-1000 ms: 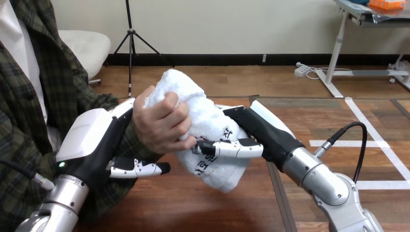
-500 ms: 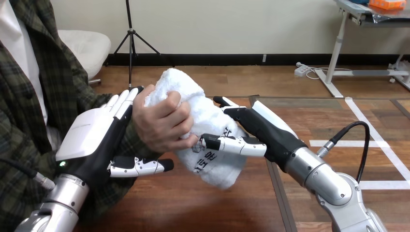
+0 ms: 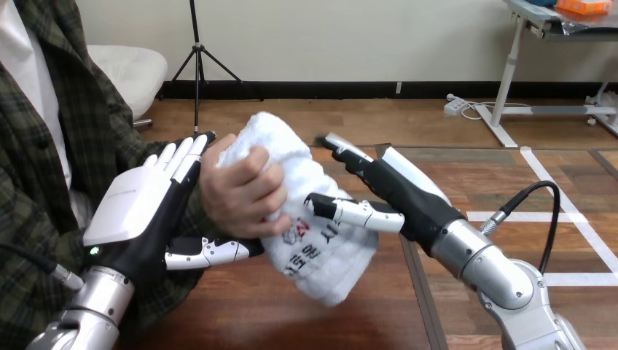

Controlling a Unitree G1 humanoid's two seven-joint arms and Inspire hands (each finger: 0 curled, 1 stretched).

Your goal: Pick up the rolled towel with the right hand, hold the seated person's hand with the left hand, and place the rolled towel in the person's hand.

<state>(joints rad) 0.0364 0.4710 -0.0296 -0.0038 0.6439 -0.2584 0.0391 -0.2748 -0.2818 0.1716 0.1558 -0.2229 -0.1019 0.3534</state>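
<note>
— Where is your rolled towel [image 3: 321, 240] right now?
— It's off the table [image 3: 248, 321], up over its left half. It's tilted, so the printed end hangs lower, toward the near edge. It's white, thick terry, rolled fat, with black and red marks on that lower end. The person's hand [image 3: 244, 193] is wrapped round its upper part from the left.
— And your right hand [image 3: 404, 193]?
— You have it opened out at the towel's right side. Its fingers [image 3: 341, 144] are straight and point toward the far edge, just beside the roll; you can't tell whether they touch it. The right thumb [image 3: 350, 211] lies straight across the towel's front, touching it without gripping.
— Your left hand [image 3: 135, 200]?
— Flat too. Its straight fingers [image 3: 182, 154] lie along the back of the person's hand, touching it. The left thumb [image 3: 211, 251] reaches out beneath. Neither curls round the hand or wrist, so you're cradling, not clasping.
</note>
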